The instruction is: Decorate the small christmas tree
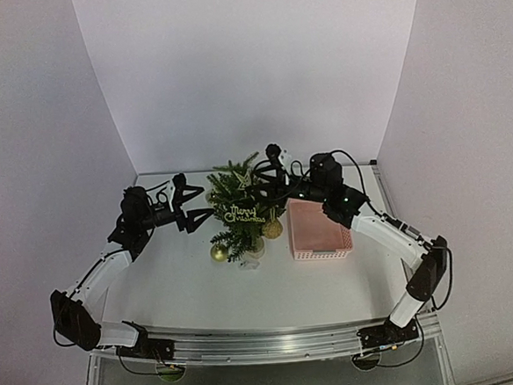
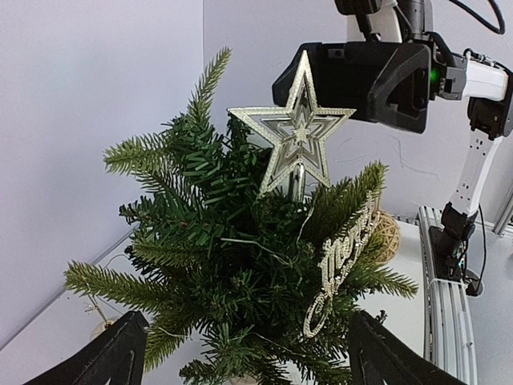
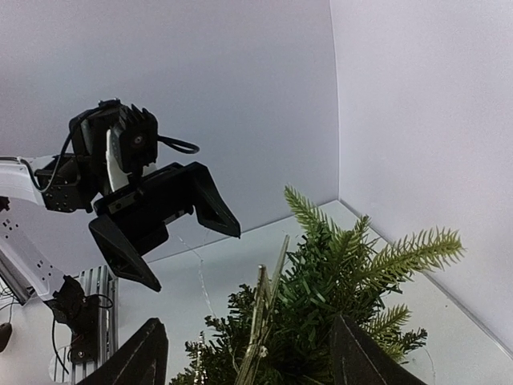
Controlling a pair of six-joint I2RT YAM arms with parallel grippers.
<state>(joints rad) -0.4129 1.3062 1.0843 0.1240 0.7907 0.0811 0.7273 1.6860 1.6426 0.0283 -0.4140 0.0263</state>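
The small christmas tree stands mid-table, dark green and upright. A gold glitter star sits on its top, and a gold "Merry Christmas" sign hangs on its front. One gold ball hangs at its right and another lies low on its left. My right gripper is open around the treetop, with the star edge-on between its fingers and a gap on both sides. My left gripper is open just left of the tree, its fingers clear of the branches and holding nothing.
A pink basket sits right of the tree, under the right arm. White walls close in the back and both sides. A metal rail runs along the near edge. A thin light wire trails through the branches.
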